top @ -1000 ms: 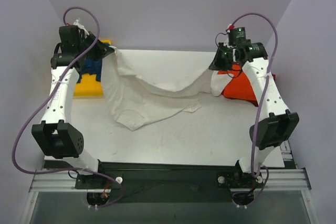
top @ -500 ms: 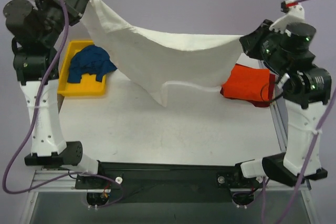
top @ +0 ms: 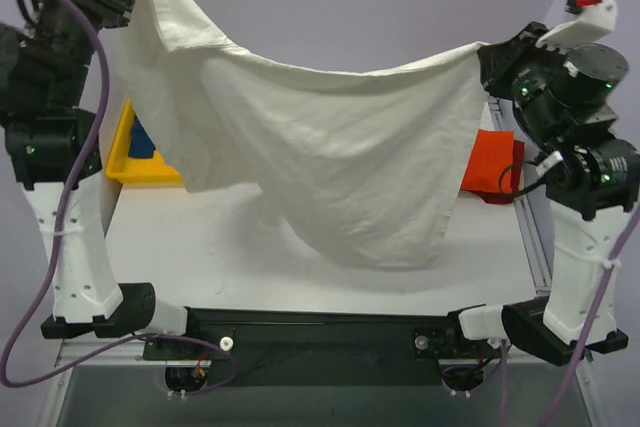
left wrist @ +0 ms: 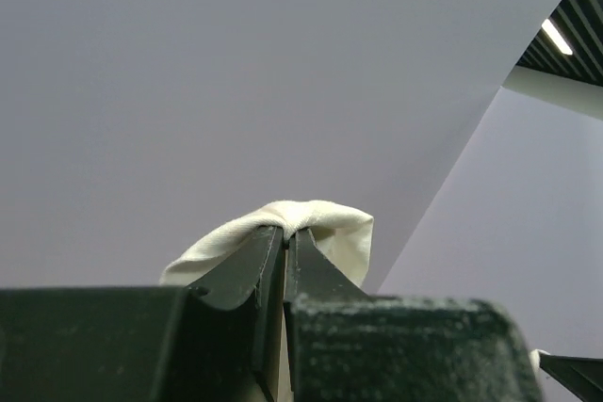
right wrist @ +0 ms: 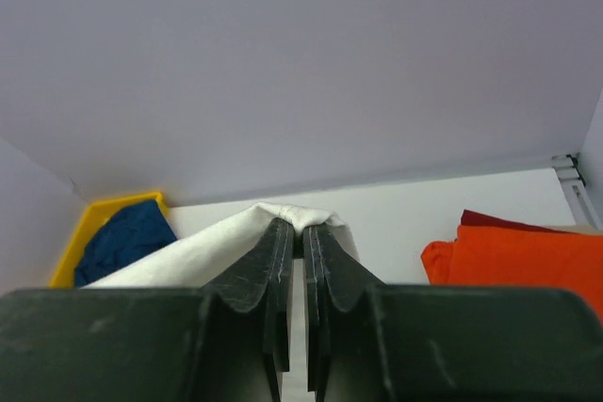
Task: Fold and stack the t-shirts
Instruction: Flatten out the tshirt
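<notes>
1 off-white t-shirt (top: 340, 157) spread above the surface (top: 220, 247).
Left fingers (left wrist: 247, 270) and right fingers (right wrist: 264, 261) each clench 1 corner; 1 orange-red t-shirt (top: 492, 162), 1 dark blue t-shirt (right wrist: 127, 237) lie below.

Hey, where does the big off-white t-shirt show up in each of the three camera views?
Top external: off-white t-shirt hangs across the middle.
Left wrist: small bunch at centre, pinched by left gripper.
Right wrist: fold at centre, pinched by right gripper.
Shared landmark: yellow bin, top and right wrist views only.
</notes>
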`<act>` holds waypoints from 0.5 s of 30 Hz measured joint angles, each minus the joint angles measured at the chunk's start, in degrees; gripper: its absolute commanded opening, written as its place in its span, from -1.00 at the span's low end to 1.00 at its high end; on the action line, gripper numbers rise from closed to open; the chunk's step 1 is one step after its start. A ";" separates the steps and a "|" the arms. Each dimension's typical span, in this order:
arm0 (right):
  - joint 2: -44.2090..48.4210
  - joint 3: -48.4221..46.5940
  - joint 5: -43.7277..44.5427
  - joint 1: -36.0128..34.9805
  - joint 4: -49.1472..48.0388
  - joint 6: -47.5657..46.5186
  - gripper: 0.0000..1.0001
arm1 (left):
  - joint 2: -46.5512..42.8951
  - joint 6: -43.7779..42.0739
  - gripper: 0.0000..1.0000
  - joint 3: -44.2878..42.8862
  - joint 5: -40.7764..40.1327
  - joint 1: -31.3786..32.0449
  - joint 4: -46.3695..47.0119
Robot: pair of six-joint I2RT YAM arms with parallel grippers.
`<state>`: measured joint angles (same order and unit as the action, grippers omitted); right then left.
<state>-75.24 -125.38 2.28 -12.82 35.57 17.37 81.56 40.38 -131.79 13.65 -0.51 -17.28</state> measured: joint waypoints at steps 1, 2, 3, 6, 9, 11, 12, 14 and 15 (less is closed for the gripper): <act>-1.27 0.50 0.28 0.02 -0.11 -0.20 -1.00 | 1.46 0.11 -1.00 0.24 0.55 0.70 0.70; -2.49 0.85 0.46 0.02 -0.17 -0.39 -1.00 | 3.50 0.13 -1.00 0.24 1.07 1.31 0.98; -4.22 1.18 0.57 0.04 -0.35 -0.59 -1.00 | 5.66 0.13 -1.00 0.04 1.86 1.88 1.36; -9.33 2.54 0.55 0.09 -0.48 -1.01 -1.00 | 13.70 0.04 -1.00 -1.86 4.00 3.30 0.72; -13.03 3.50 0.48 0.09 -0.11 -1.03 -1.00 | 22.25 -0.22 -1.00 -3.76 5.73 3.80 -2.78; -14.08 3.78 0.31 0.09 0.20 -1.01 -1.00 | 25.64 -0.48 -1.00 -4.13 6.36 3.80 -5.40; -14.14 3.78 0.31 0.09 0.42 -1.03 -1.00 | 26.56 -0.61 -1.00 -4.13 6.58 3.80 -6.80; -13.77 3.78 0.28 0.09 0.42 -1.01 -1.00 | 27.10 -0.81 -1.00 -4.13 6.86 3.80 -8.70; -13.40 3.78 0.31 0.09 0.42 -1.01 -1.00 | 26.91 -0.87 -1.00 -4.13 7.19 3.80 -8.83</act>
<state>-88.64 -121.60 2.59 -12.73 35.99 16.36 108.47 39.51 -135.92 20.84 3.29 -26.11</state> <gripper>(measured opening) 0.062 0.093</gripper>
